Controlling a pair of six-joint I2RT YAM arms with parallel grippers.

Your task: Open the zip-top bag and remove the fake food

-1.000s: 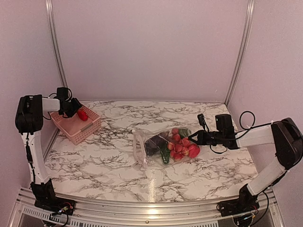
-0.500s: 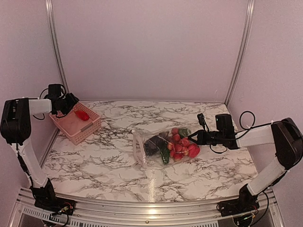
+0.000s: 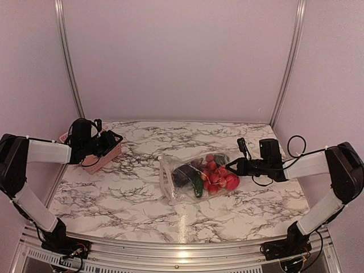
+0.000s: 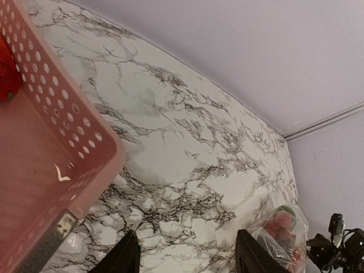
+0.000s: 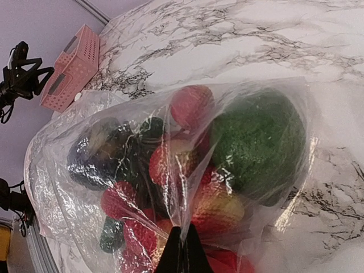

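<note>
The clear zip-top bag lies on its side mid-table, its whitish zip edge facing left. Fake food fills it: red, orange and dark green pieces, also seen in the right wrist view. My right gripper is shut on a fold of the bag's film at its right end. My left gripper is open and empty over the right rim of the pink basket, its fingertips wide apart over bare table. One red food piece lies in the basket.
The pink basket stands at the far left by the wall, partly hidden by my left arm. Marble table runs between basket and bag. Metal rails stand in the back corners, and the walls are close on both sides.
My left gripper has swung from the basket's far left side to over its right rim, turning towards the bag. The red piece stays in the basket. The right arm and bag have not moved.
</note>
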